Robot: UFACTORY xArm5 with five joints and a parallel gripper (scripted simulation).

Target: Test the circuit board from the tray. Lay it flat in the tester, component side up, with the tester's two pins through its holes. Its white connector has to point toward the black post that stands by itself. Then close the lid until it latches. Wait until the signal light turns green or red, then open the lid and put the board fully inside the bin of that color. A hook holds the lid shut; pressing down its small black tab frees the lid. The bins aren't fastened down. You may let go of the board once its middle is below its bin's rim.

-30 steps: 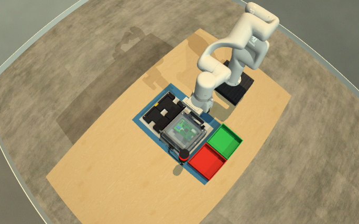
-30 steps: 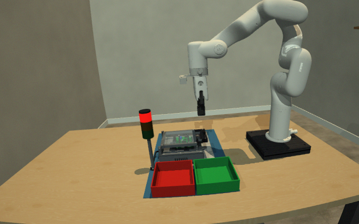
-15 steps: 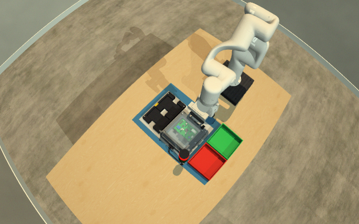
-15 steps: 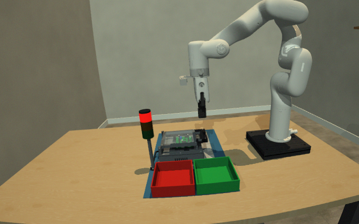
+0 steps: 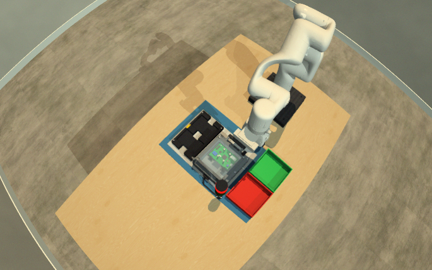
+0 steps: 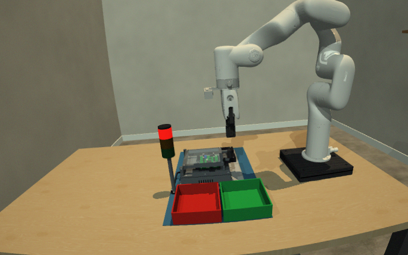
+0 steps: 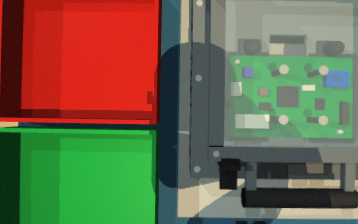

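Observation:
The green circuit board [image 5: 222, 156] [image 6: 209, 159] [image 7: 307, 102] lies component side up in the tester, under the clear lid [image 6: 192, 155] [image 7: 290, 15]. The lid is down. Its black handle [image 5: 236, 142] [image 7: 300, 198] and the small black tab [image 7: 228, 175] are on the same side. The white connector [image 7: 252, 121] shows through the lid at the board's lower left in the wrist view. The signal light [image 5: 221, 192] [image 6: 165, 133] is lit red. My gripper [image 6: 230, 136] is shut and empty, high above the handle side of the tester. The top view hides its fingertips behind the arm.
The red bin [image 5: 249, 194] [image 6: 196, 217] [image 7: 100, 60] and green bin [image 5: 270, 170] [image 6: 247, 213] [image 7: 95, 175] stand side by side, both empty, beside the tester. The black tray [image 5: 185, 137] lies on the tester's other side. The signal light's pole [image 6: 171, 174] stands near the red bin.

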